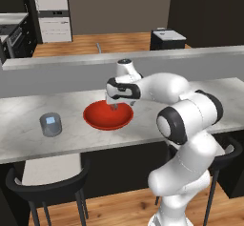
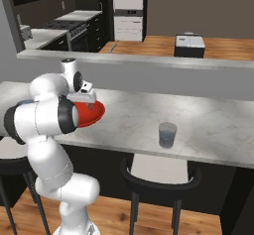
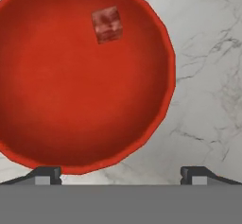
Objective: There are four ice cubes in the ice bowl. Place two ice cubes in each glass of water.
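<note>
Grey-veined white marble table (image 1: 28,129) carries everything, running wide across both base views. On it sits the wide, shallow, glossy red round ice bowl (image 1: 108,117), and well apart to the robot's left stands a short grey translucent cylindrical glass of water (image 1: 50,124); the right base view shows a second such tumbler (image 2: 167,134) well apart on the other side. The white arm's two-finger gripper (image 1: 114,107) hangs over the bowl, pointing down into it, its jaws spread fully and holding nothing.

From the hand view, 1 small see-through ice cube (image 3: 107,24) lies inside the bowl near the rim, tinted red by the glaze beneath it. It sits far ahead of the jaws, toward the top of that view and a little left of the line midway between the 2 fingertips (image 3: 45,175); the bowl's centre itself is off to that same side. The cube looks roughly square with no real long axis, slightly rotated against the jaw line. I judge the hand needs to travel forward and slightly sideways over the cube, perhaps with a small wrist turn to square up, before descending. Whether other cubes remain in the bowl I cannot tell.
</note>
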